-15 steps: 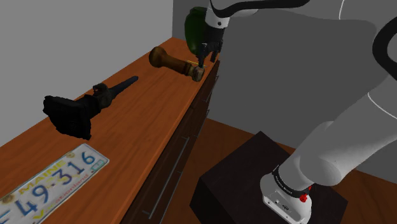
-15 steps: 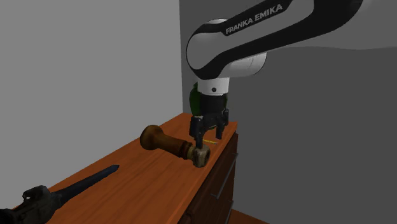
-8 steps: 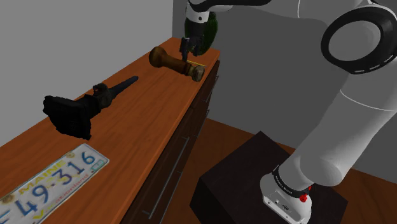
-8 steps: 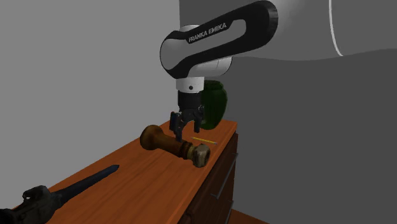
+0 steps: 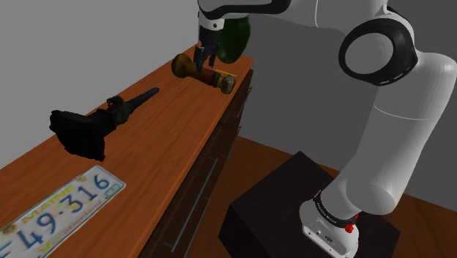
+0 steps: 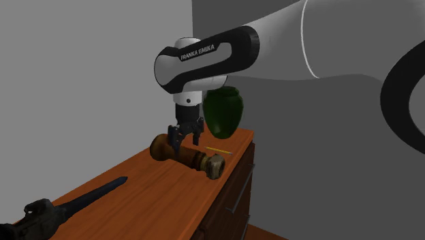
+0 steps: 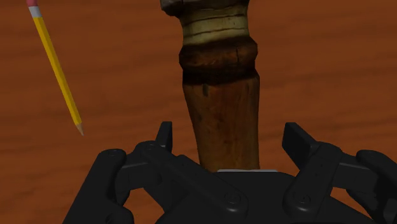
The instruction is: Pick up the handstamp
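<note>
- Brown turned-wood handstamp (image 6: pixel 188 155) lies on its side at the far end of the reddish wooden dresser top (image 6: pixel 153 201), knob toward the second exterior view's left.
- Black two-finger gripper (image 6: pixel 182 140) hovers over the handle, fingers spread wide and empty. The long axis runs crosswise to the closing direction.
- Yellow pencil (image 7: pixel 57 71) lies beside the handstamp, apart from it.
- Dark green vase (image 6: pixel 223 111) stands behind. In the wrist view the knob end is hidden under the hand.

White arm (image 6: pixel 340 41), dark joints (image 6: pixel 394 102), FRANKA EMIKA lettering (image 6: pixel 201 48), black pincer (image 6: pixel 184 140).

Bare brown wooden dresser top (image 5: pixel 161 139) flanks the brown turned-wood handstamp (image 7: pixel 222 95) on both sides; a dark green rounded vase (image 6: pixel 223 112) stands close beyond it, a yellow pencil (image 7: pixel 57 70) alongside.
</note>
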